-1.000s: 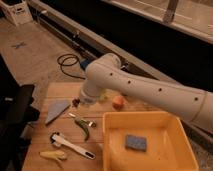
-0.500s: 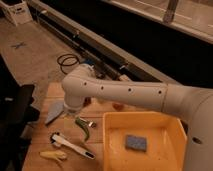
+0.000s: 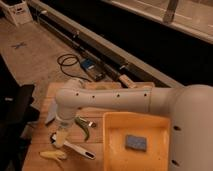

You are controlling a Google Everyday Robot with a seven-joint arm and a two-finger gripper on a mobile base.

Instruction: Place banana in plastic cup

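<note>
The small stubby pale-yellow toy banana (image 3: 53, 155) lies flat on the light wooden table (image 3: 35, 161), close to the near-left corner and outside any container. Just behind it lies the white-handled utensil (image 3: 76, 149). The two-finger gripper (image 3: 59, 141) points down over the head end of that utensil, just behind the banana. Its fingers stand apart and grip nothing. The curved dark green pepper (image 3: 83, 128) lies just right of the gripper. The large square yellow plastic tub (image 3: 107, 142) occupies the near-right part of the table and contains one blue-grey rectangular sponge (image 3: 135, 142). A strip of bare table separates the tub from the utensil. The white robot arm (image 3: 115, 100) crosses the table behind the tub. Beyond the far table edge, a coiled black cable (image 3: 69, 62) lies on the floor.
</note>
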